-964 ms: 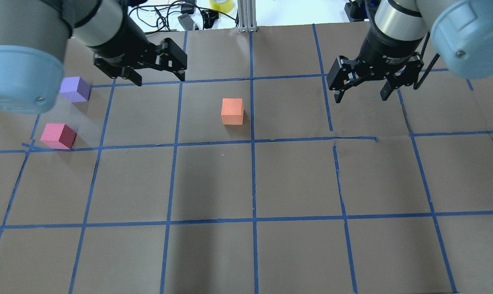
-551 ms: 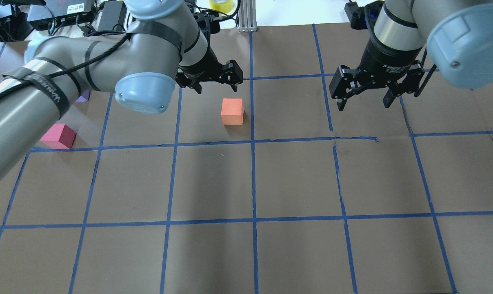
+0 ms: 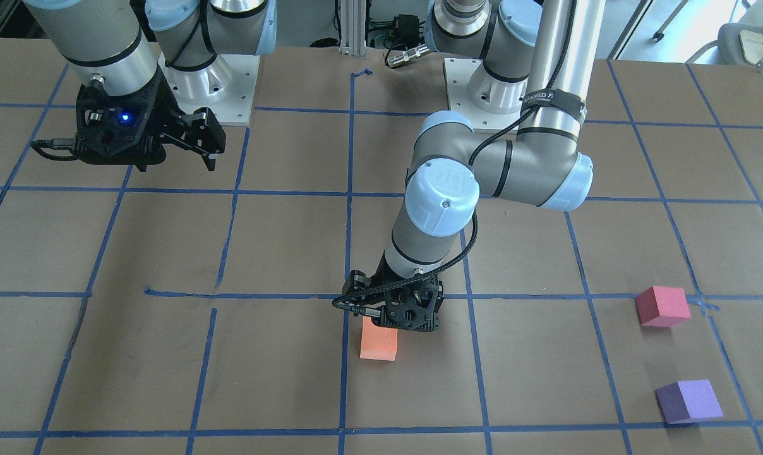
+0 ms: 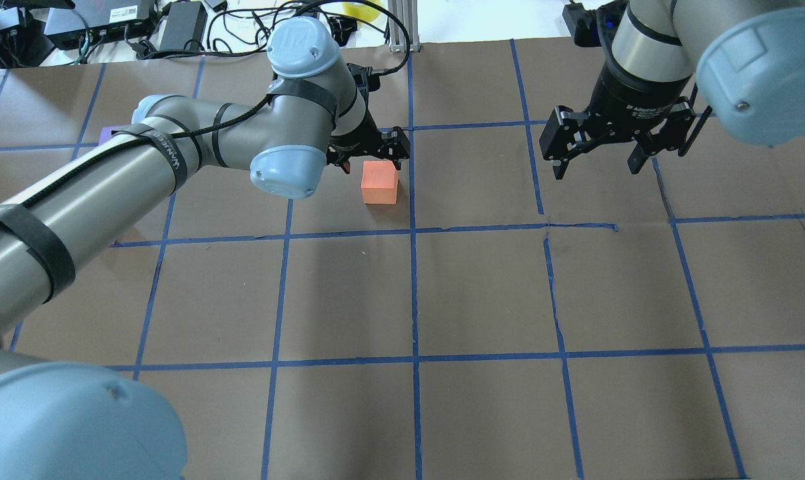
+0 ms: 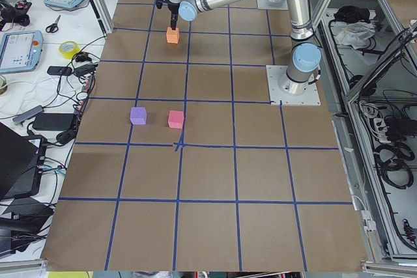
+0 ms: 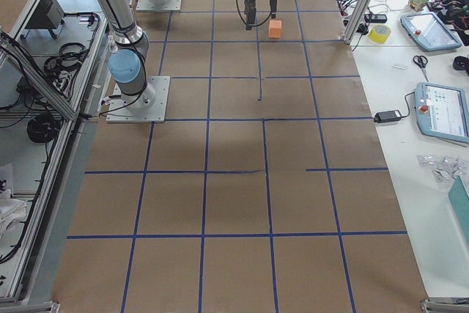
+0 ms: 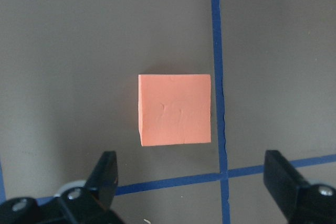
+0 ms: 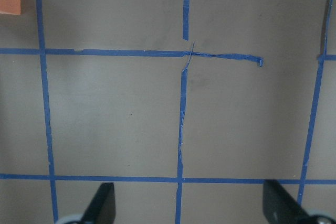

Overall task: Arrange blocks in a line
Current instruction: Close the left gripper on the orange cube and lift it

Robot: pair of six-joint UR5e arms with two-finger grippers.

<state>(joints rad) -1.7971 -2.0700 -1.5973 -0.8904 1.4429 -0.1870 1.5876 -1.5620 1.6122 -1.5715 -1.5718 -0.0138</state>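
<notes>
- Exterior front-facing: the left gripper (image 3: 395, 316) hangs low just over the orange block (image 3: 379, 346), which sits alone mid-table. The pinkish-red block (image 3: 662, 306) and the purple block (image 3: 690, 401) lie near each other, well apart from the orange one, on the robot's left side. The 3 form no line.
- Overhead exterior: the left gripper's jaws are spread wide and hold nothing, with the orange block just beside them on the table. The right gripper (image 4: 596, 170) is also wide open and empty, hovering well apart from every block.
- Exterior left: the purple and pinkish-red blocks sit side by side, far from the orange one.
- Left wrist-mounted: the orange block lies ahead of the open fingers (image 7: 107, 169), not yet between them, beside a blue tape line (image 7: 216, 51).
- Right wrist-mounted: only a corner of the orange block shows; nothing sits between the fingers.
- Judgement: no block appears placed yet, and the first pick looks about to begin, so all 3 placements remain.
</notes>
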